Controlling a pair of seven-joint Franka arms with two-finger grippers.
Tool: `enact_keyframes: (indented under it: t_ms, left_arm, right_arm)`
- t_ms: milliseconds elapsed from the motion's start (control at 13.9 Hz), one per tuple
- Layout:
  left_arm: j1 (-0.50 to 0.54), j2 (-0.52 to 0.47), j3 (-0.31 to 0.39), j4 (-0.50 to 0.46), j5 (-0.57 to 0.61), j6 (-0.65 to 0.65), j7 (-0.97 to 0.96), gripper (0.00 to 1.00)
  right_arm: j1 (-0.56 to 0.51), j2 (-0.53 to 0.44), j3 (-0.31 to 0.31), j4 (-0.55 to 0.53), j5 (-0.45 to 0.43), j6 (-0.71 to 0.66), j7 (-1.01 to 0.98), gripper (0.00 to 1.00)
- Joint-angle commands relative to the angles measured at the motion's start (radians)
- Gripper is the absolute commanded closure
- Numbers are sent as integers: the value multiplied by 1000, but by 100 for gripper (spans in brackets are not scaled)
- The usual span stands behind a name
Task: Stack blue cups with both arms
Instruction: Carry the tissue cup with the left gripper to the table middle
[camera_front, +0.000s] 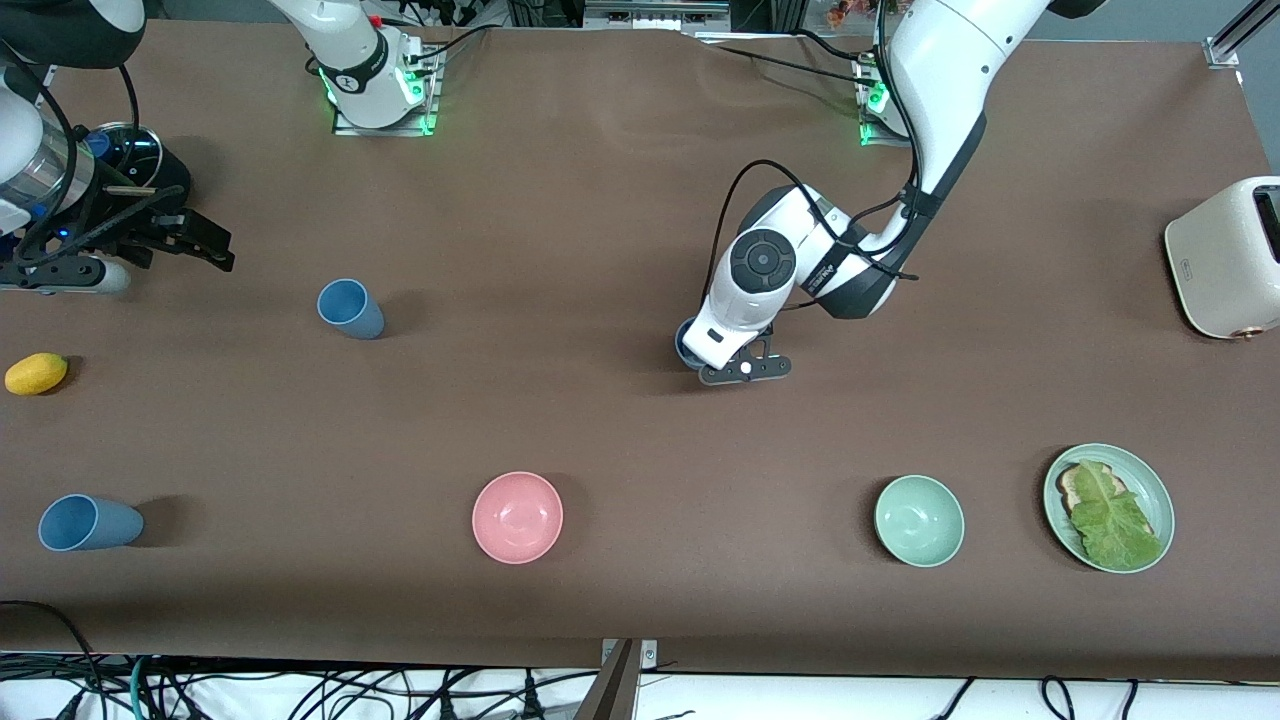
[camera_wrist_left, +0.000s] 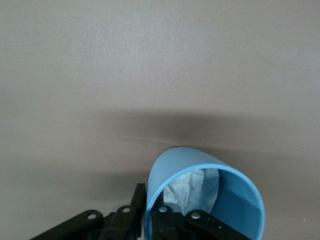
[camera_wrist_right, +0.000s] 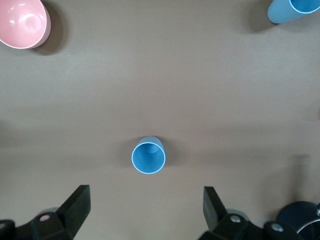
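Front view: the left gripper (camera_front: 722, 362) sits low on the table, fingers pinching the wall of a blue cup (camera_wrist_left: 200, 200). The right gripper (camera_wrist_right: 145, 210) hovers spread wide above a second cup (camera_wrist_right: 148, 156); a third cup (camera_front: 88, 523) stands well apart.

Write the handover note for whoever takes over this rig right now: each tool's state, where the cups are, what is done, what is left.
Left tool: down at the table's middle, fingers astride the rim of a blue cup, one inside, one outside.
Right tool: open, empty, waiting above the table at the right arm's end.
Second cup: upright, toward the right arm's end.
Third cup: nearer the front camera than the second.
Done: no cups stacked.
Left: stack all three.
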Motion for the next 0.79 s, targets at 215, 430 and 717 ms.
enact_keyframes:
  t_ms: [215, 430, 717]
  left_arm:
    - [25, -95, 0, 139, 20, -306, -17, 0]
    - [34, -97, 6, 297, 29, -534, 41, 0]
    - [144, -161, 8, 384, 32, -684, 260, 0]
  right_arm:
    - [-3, -13, 4, -5, -9, -3, 7, 0]
    - [-3, -13, 3, -5, -9, -5, 6, 0]
    - [-3, -13, 3, -5, -9, -5, 4, 0]
